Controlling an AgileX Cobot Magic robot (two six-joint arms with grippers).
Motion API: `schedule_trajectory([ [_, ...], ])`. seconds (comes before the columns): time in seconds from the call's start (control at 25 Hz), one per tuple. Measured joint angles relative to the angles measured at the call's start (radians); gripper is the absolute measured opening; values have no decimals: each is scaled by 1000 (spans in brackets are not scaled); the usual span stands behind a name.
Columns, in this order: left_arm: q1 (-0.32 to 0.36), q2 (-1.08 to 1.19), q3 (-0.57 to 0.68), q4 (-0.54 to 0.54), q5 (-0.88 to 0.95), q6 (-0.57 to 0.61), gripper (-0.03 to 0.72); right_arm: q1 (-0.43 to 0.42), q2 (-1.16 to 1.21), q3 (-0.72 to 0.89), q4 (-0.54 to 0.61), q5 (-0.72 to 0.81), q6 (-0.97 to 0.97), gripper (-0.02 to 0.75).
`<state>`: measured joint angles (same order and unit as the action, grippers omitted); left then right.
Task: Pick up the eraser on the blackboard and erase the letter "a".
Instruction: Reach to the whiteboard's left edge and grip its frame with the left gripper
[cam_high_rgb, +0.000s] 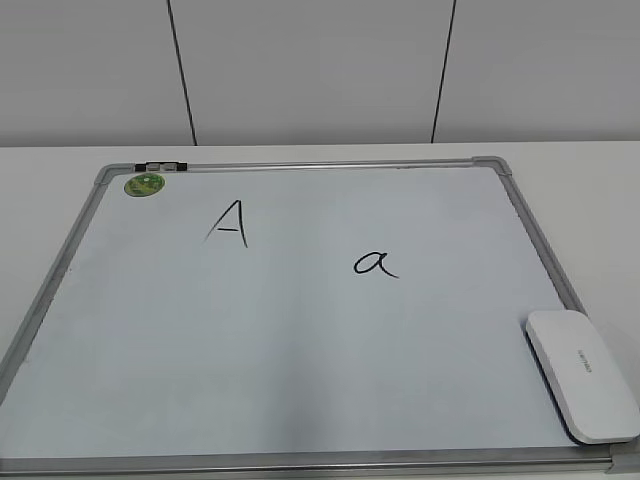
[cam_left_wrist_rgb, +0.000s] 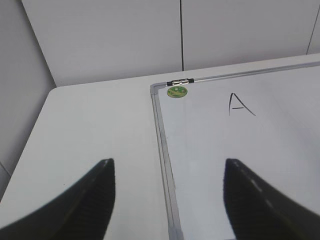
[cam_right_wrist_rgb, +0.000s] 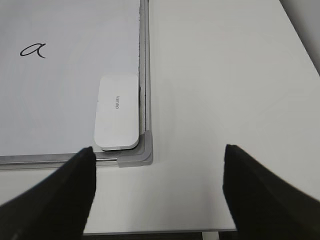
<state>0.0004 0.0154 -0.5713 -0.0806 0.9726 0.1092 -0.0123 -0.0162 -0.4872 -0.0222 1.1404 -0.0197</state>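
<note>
Blackboard (cam_high_rgb: 300, 340): lies flat on the white table (cam_right_wrist_rgb: 220, 100); its near edge and lower corners are cut off in the exterior view.
Eraser (cam_high_rgb: 583, 373): white, resting on the board in its near right corner, tucked against the frame; the grey print on top is too small to read, and its underside is hidden.
Letter "a" (cam_high_rgb: 375, 263): black, right of the board's middle, well apart from the eraser.
Capital "A" (cam_high_rgb: 229, 223): up and left of the small letter.
Green magnet (cam_high_rgb: 144, 184): far left corner; its pattern is blurred.
Left gripper (cam_left_wrist_rgb: 167, 200): spread wide, holding nothing, above the board's left frame; only the dark fingers show.
Right gripper (cam_right_wrist_rgb: 157, 192): also wide apart and empty, above the table near the eraser's corner; fingertips run out of the picture.
</note>
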Motion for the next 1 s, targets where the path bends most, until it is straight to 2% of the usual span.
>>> schedule_trajectory([
  [0.12, 0, 46, -21, -5, -50, 0, 540, 0, 0, 0, 0, 0, 0, 587],
  [0.24, 0, 158, -25, -9, -126, 0, 594, 0, 0, 0, 0, 0, 0, 587],
  [0.44, 0, 386, -30, -9, -262, 0, 606, 0, 0, 0, 0, 0, 0, 587],
  [0.68, -24, 673, -88, 11, -328, 0, 605, 0, 0, 0, 0, 0, 0, 587],
  [1.0, -29, 1061, -259, -11, -332, 0, 600, 0, 0, 0, 0, 0, 0, 587],
])
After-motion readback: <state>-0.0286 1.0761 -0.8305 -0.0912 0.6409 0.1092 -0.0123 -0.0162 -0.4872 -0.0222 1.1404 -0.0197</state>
